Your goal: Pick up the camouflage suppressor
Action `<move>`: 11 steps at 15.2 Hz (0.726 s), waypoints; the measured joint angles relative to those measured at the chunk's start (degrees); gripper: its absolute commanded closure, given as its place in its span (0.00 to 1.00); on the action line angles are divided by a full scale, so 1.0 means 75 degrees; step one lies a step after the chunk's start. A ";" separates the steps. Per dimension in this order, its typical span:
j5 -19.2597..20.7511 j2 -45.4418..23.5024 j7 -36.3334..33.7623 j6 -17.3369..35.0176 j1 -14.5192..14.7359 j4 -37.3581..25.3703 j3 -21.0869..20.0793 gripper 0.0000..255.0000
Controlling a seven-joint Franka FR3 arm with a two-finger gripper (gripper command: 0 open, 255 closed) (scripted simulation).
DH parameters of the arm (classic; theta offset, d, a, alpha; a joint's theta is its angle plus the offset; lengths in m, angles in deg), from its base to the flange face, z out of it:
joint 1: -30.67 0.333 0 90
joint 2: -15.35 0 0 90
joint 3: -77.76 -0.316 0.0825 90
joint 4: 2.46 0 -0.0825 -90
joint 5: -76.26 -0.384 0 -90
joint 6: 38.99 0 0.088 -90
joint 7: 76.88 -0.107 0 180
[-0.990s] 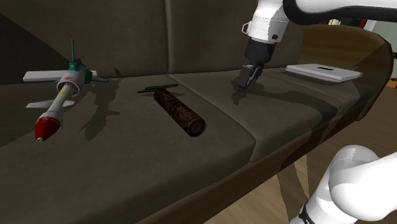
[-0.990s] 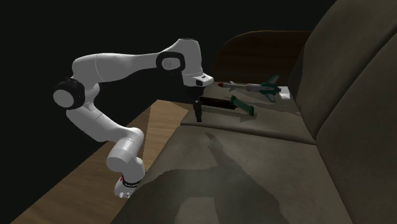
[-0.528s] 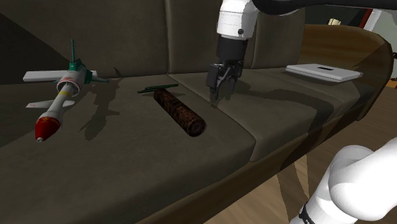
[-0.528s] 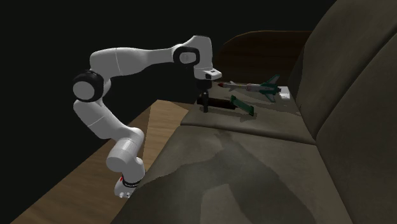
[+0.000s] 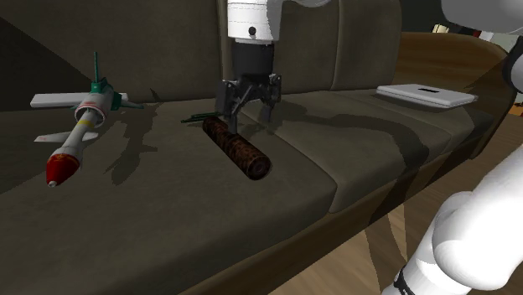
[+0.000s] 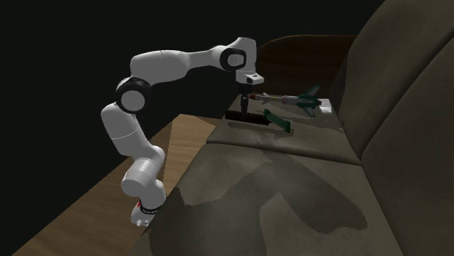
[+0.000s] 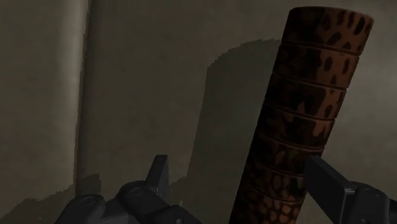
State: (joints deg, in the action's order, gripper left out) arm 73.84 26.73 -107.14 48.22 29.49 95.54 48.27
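The camouflage suppressor [image 5: 237, 147] is a dark brown mottled cylinder lying on the sofa seat, running from the backrest toward the front edge. My gripper [image 5: 249, 100] hangs open just above its far end, fingers spread to either side. In the wrist view the suppressor [image 7: 299, 114] runs lengthwise between the fingers, close to one fingertip [image 7: 327, 181], and neither finger touches it; my gripper [image 7: 235, 164] is open there too. In the second exterior view my gripper [image 6: 245, 106] points down over the dark suppressor [image 6: 239, 116].
A toy rocket [image 5: 80, 134] with a red nose lies at the shoulder view's left. A thin green tool [image 5: 205, 116] rests beside the suppressor's far end. A flat white device [image 5: 426, 94] lies on the right cushion. The sofa backrest [image 5: 168, 50] rises behind; a wooden floor [image 5: 360, 260] shows below.
The arm swung toward the shoulder view's left, from over the right cushion to above the suppressor's far end. The hand turned and its fingers spread open.
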 measured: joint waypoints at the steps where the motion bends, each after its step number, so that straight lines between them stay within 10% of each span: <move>1: 0.0093 -0.0317 -0.0297 -0.0076 0.0023 -0.0306 -0.0145 0.00; 11: 0.0263 -0.0906 -0.0957 0.0506 0.0129 -0.0140 -0.0430 0.00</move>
State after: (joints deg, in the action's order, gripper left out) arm 75.81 19.93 -114.32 52.01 30.46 94.49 45.04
